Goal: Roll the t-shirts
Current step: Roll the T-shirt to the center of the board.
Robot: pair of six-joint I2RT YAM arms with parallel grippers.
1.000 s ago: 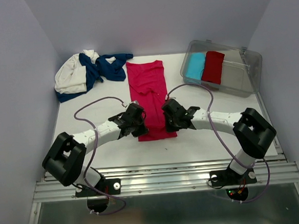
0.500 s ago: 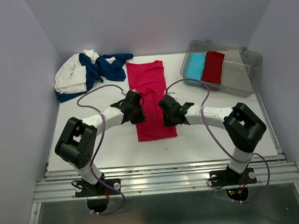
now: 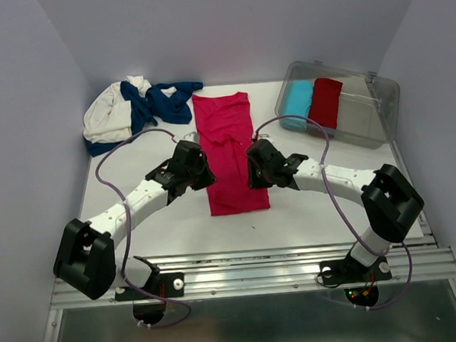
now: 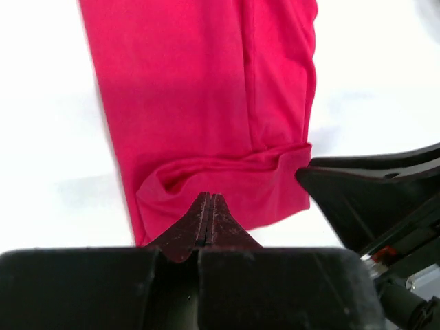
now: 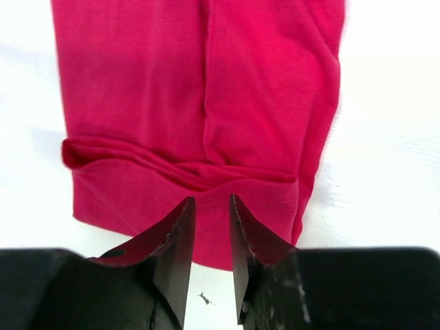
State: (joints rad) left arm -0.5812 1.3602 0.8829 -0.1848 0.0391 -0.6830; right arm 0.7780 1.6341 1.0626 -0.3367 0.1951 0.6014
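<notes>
A bright pink-red t-shirt point(image 3: 227, 140) lies folded into a long strip down the middle of the table. Its near end is turned over into a low fold point(image 4: 227, 168) point(image 5: 179, 165). My left gripper point(image 3: 202, 174) is shut at the strip's left edge, its tips point(image 4: 208, 197) just above the fold, with no cloth showing between them. My right gripper point(image 3: 253, 171) is at the right edge, and its jaws stand slightly open over the near hem point(image 5: 212, 201), holding nothing. A navy blue t-shirt point(image 3: 162, 103) and a cream-white one point(image 3: 109, 121) lie heaped at the back left.
A clear plastic bin point(image 3: 365, 118) at the back right holds a light-blue roll point(image 3: 297, 102) and a darker red roll point(image 3: 325, 101). The right arm's black body point(image 4: 375, 199) shows beside the shirt in the left wrist view. Walls close in the back and both sides.
The right gripper has opened and let go of the shirt's near end. The left gripper has shifted a little to the left, and its arm has swung outward.
</notes>
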